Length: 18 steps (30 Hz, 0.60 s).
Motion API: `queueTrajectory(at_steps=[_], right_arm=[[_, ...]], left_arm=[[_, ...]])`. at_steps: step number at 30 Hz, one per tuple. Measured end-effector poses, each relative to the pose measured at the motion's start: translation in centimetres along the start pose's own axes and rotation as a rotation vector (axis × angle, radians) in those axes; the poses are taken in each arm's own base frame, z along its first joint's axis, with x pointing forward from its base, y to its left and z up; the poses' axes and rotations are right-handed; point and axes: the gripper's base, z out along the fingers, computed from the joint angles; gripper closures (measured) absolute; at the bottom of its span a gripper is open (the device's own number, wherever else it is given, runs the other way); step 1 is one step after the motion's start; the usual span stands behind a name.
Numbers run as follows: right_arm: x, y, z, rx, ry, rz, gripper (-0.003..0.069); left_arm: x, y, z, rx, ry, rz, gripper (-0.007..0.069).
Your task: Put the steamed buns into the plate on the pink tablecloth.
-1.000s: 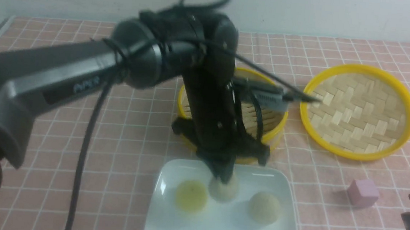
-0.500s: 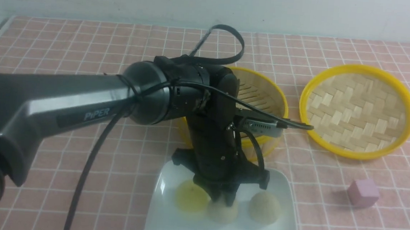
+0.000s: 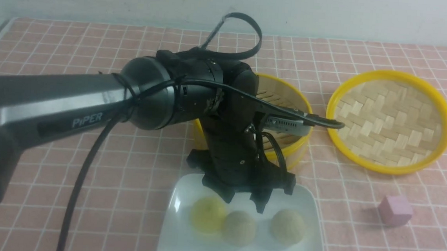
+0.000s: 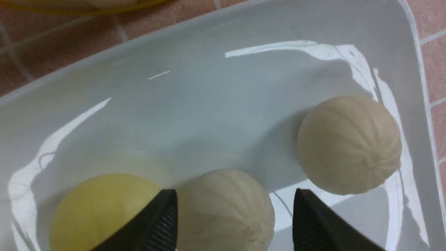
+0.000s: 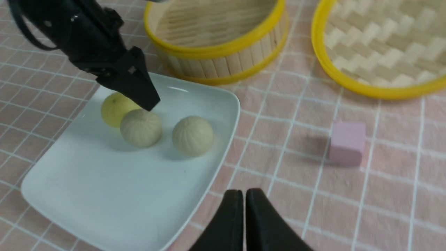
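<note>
both steamed buns (image 3: 239,228) sit in the plate (image 3: 195,249) on the pink tablecloth (image 3: 357,237), the left gripper (image 3: 244,203) hovers jaws apart over one, so placing looks done; next calls for lifting straight clear.

Steamed buns (image 3: 288,225) (pleated) sit in plate (image 3: 183,248) on pink tablecloth (image 3: 56,43).
</note>
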Motion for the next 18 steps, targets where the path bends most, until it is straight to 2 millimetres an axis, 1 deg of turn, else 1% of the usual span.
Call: queueTrajectory(at_steps=[3,6,18], right_arm=[[1.3,-0.1,1.7,-0.023,-0.057,-0.079,0.0662],[1.8,-0.1,2.5,-0.034,-0.098,-0.105,0.066],[1.9,-0.1,2.8,-0.038,-0.119,-0.108,0.0643]], left_arm=[[0.0,0.0,0.0,-0.001,0.0,0.001,0.0174],[0.0,0.0,0.0,-0.001,0.0,0.001,0.0174],[-0.4,-0.1,0.0,0.014,-0.049,0.0,0.0174]])
